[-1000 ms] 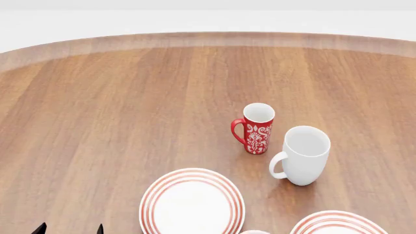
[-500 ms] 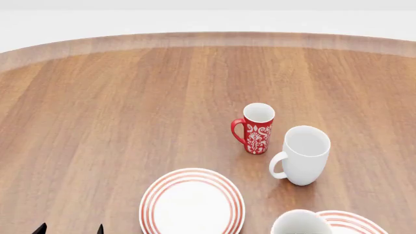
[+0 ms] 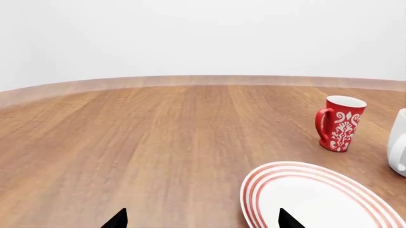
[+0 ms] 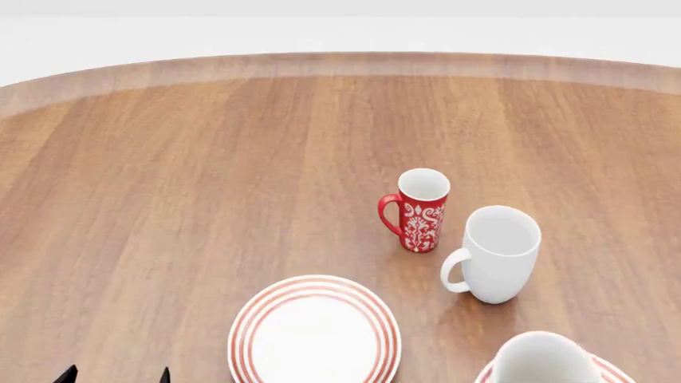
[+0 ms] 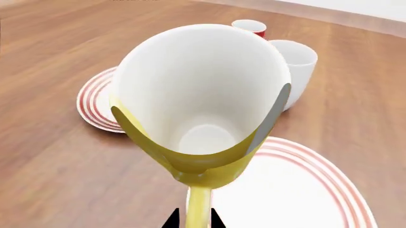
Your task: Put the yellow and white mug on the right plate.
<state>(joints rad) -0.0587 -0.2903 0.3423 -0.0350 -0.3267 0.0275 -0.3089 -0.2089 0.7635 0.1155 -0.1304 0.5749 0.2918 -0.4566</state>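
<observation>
R gripper [image 5: 191, 219] shows only as two dark tips at the wrist view's edge, one on each side of the yellow handle [image 5: 198, 209] of the mug [image 5: 199, 104], so it's clamped on the handle. The mug hangs right ahead of the gripper, mouth toward the camera, white inside, yellow lower body. In head view the mug [image 4: 545, 359] shows just as a white rim at the bottom edge, over the R plate [image 4: 615, 372]. From the R wrist, the R plate [image 5: 317, 190] lies just below and past the mug; can't tell whether the mug touches it or is a bit above. Beyond the mug from the R gripper: white mug [image 5: 298, 61], red mug [image 5: 250, 27] behind that, and the other plate [image 5: 95, 102] off to one side.

L gripper [image 3: 199, 219]: two dark tips wide apart, nothing between, fingers open, low over the table [image 3: 159, 137]. In head view its tips [image 4: 115, 373] sit at the bottom edge, well apart from the mugs. Just beside its one tip is the L plate [image 3: 317, 199]; further ahead on that side the red mug [image 3: 341, 123], with the white mug [image 3: 398, 149] cut off at the frame edge.

Head view: L plate [image 4: 315, 331] near the L gripper, red mug [image 4: 419, 211] and white mug [image 4: 495, 254] just beside each other, upright, further out.
</observation>
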